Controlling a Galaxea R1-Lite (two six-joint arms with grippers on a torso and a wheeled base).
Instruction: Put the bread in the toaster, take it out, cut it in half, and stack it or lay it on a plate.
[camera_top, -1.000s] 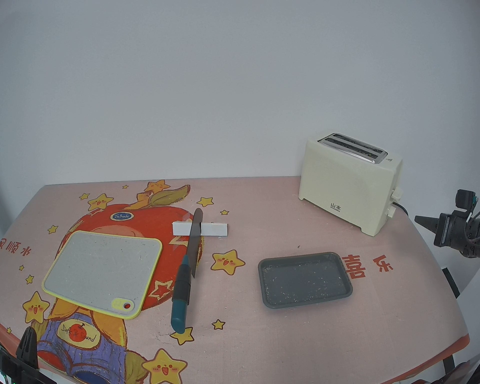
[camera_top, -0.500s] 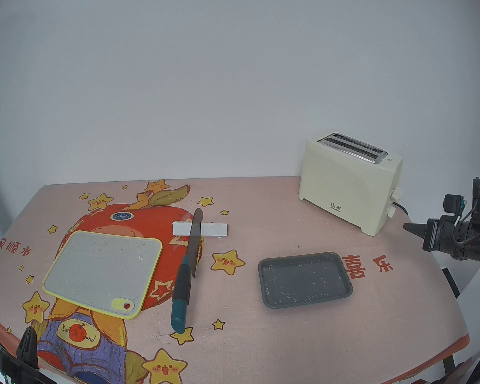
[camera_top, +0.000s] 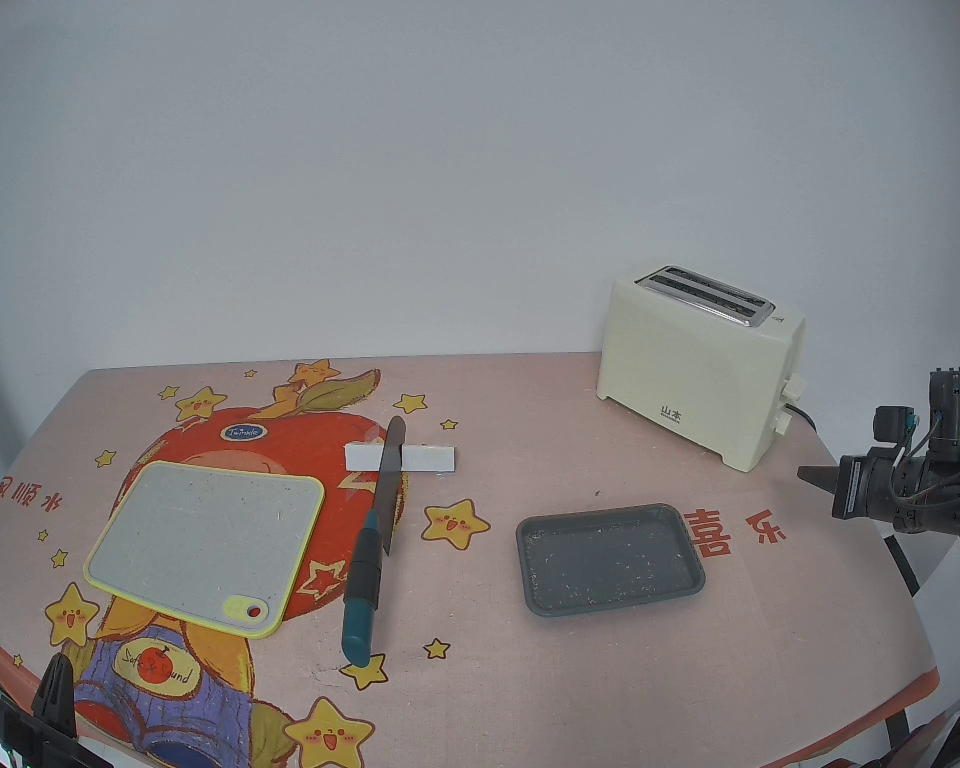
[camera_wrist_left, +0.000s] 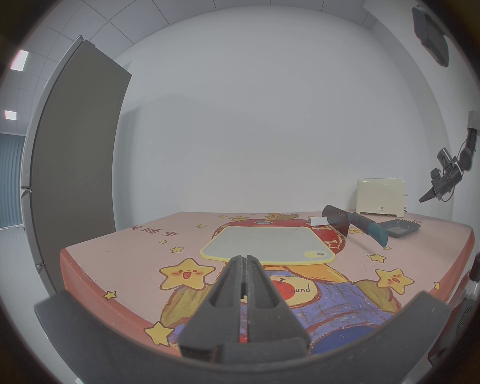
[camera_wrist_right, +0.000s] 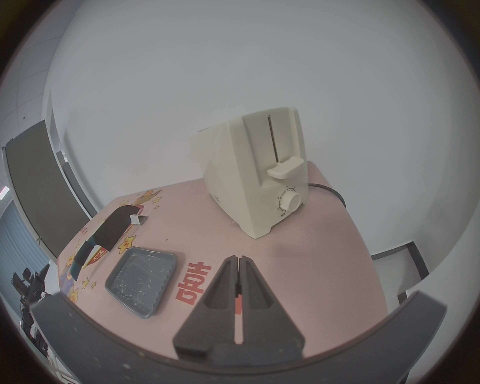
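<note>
**Right hand nearing the toaster**

Head view: right hand (camera_top: 812, 476) has edged in from the table's (camera_top: 560, 430) right side toward the toaster (camera_top: 700, 370); probably after the lever.
Left wrist view: left hand (camera_wrist_left: 244, 280) fingers together, empty, at the near edge.
Right wrist view: right fingers together, empty, lever (camera_wrist_right: 285, 167) ahead. Bread in the slots: cannot tell.

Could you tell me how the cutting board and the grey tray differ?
The cutting board is pale grey with a yellow-green border; the tray is dark grey. The cutting board is a flat slab, while the tray has a raised rim. The cutting board lies left of the knife, the tray right of it, nearer the toaster. Both are rounded rectangles lying flat on the table.
</note>
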